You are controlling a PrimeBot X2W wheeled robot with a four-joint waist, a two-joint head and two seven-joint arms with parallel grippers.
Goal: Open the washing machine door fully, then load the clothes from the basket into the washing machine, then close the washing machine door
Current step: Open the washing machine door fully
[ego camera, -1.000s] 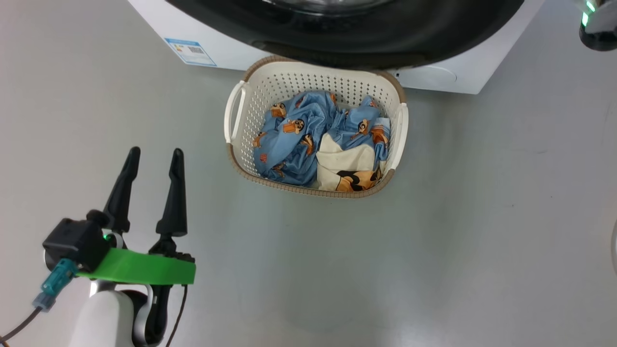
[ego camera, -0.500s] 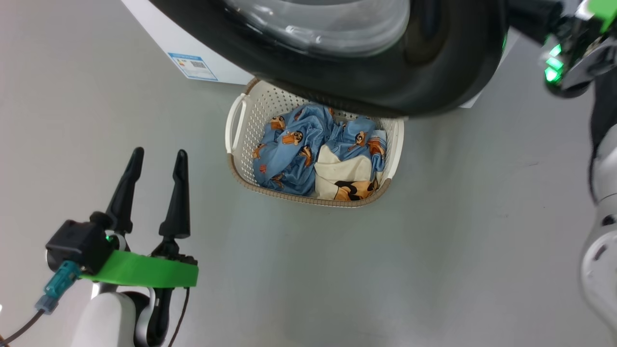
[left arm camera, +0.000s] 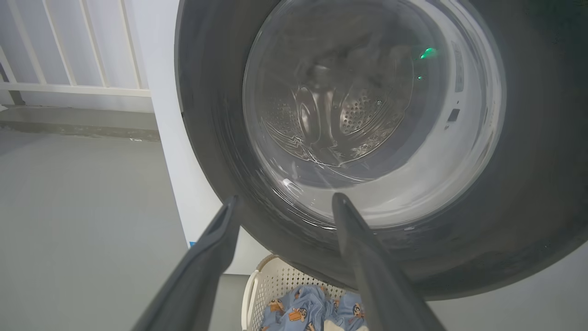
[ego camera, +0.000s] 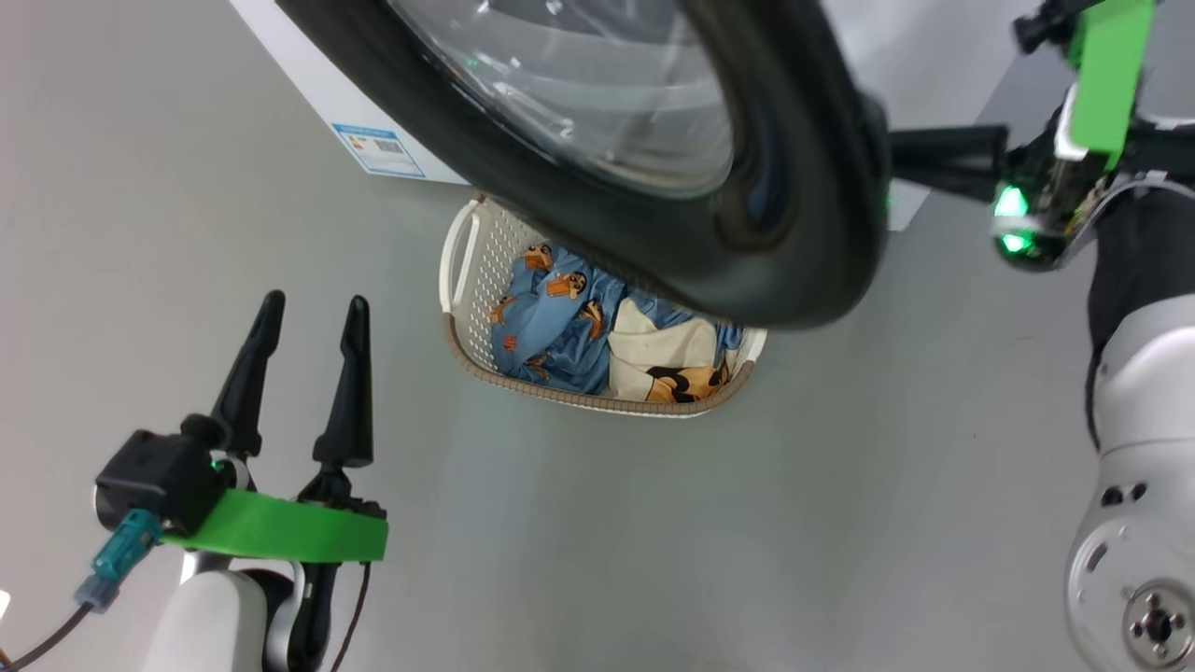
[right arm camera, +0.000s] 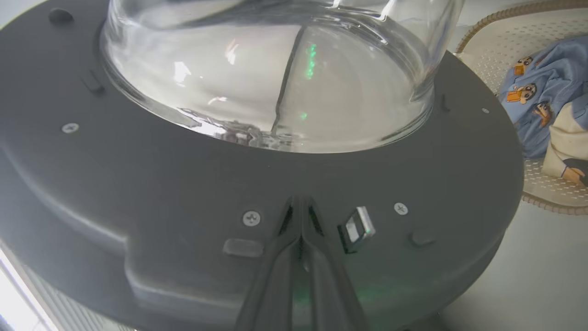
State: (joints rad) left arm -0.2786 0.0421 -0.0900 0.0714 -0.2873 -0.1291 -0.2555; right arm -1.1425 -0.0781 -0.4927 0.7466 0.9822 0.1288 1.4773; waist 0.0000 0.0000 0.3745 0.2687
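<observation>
Over the last second the washing machine door (ego camera: 775, 187) has swung well out from the washing machine (ego camera: 308, 75). Before, only its lower black rim edged the top of the head view; now rim and glass bowl hang across the far half of the basket (ego camera: 579, 397). The right arm has come in from the right with it. The right gripper (right arm camera: 301, 207) has its fingers pressed together, pinching nothing, tips set against the door's dark grey inner face just beside the latch (right arm camera: 356, 228). It looks to be driving the door outward from behind. The left gripper (ego camera: 314, 303) has barely shifted: spread wide, empty, hovering over the floor (ego camera: 653, 541) to the left of the basket. The basket sits on the floor right in front of the machine, with the clothes (ego camera: 551, 327) all inside, blue pieces beside the cream one. The opening step seems under way but unfinished, since the left wrist view looks at the drum (left arm camera: 330, 119) through the glass. Loading will probably have to wait until the door clears the basket.
</observation>
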